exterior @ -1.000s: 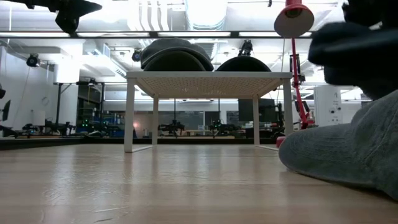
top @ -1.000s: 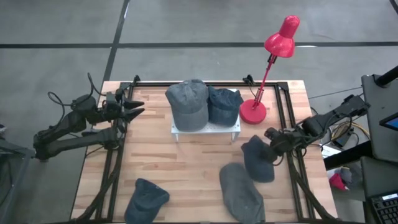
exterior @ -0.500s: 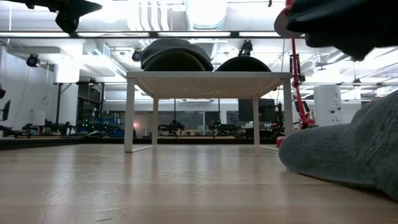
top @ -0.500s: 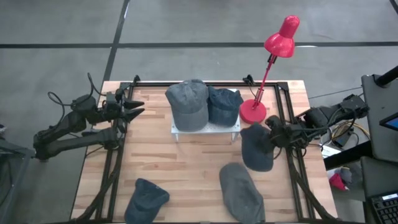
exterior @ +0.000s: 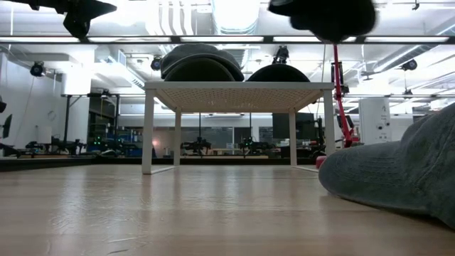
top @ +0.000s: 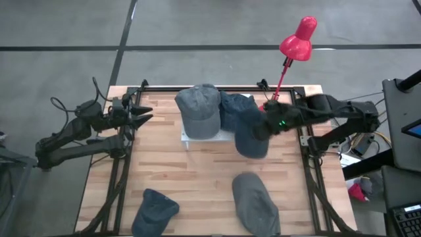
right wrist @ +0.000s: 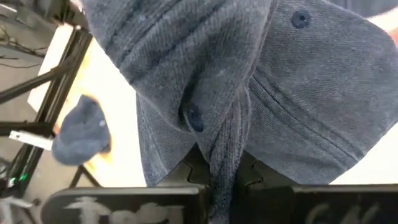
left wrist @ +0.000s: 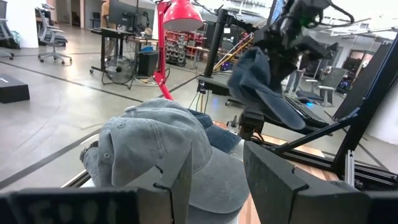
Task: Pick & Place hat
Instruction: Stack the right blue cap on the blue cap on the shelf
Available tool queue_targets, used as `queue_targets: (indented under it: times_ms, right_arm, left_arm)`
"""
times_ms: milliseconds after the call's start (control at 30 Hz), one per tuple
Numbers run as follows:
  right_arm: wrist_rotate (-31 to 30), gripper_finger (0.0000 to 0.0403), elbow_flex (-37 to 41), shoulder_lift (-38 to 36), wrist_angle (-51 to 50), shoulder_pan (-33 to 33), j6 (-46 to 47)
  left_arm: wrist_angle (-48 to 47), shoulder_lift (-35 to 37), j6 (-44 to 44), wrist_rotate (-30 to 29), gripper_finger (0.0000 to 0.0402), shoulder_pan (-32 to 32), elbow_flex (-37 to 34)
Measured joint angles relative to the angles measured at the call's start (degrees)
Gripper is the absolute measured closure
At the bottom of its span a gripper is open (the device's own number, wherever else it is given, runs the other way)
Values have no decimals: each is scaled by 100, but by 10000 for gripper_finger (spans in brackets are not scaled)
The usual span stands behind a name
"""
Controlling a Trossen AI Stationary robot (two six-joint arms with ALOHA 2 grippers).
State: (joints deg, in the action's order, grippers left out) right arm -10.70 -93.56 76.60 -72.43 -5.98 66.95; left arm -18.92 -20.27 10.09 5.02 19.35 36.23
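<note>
The right gripper (top: 263,126) is clenching a dark blue hat (top: 250,135) by a fold of its fabric, holding it in the air beside the white rack (top: 187,138) on the bench (top: 197,171). The left gripper (top: 146,113) is waiting over the bench's left edge, its fingers seemingly standing partly apart

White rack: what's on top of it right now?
Two caps sit on the rack: a light grey cap and a dark blue cap beside it. The right gripper holds a third cap above the rack's right end, hiding that part.
</note>
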Motion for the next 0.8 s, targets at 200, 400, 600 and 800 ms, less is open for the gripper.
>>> queue_targets:
  times_ms: [200, 400, 600, 800]
  right_arm:
    - [204, 390, -890, 552, -451, 675, -717]
    - [337, 390, -1622, 890, -846, 1301, -1036]
    - [426, 390, -2070, 1335, -862, 1727, -1383]
    - [929, 390, -2365, 1824, -867, 2203, -1706]
  left_arm:
    - [-2, -2, 0, 1, 257, 0, 0]
    - [-13, -2, 0, 2, 257, -1, -2]
    - [-15, -2, 4, 2, 257, 0, -2]
    - [-18, -2, 9, 2, 257, 0, -2]
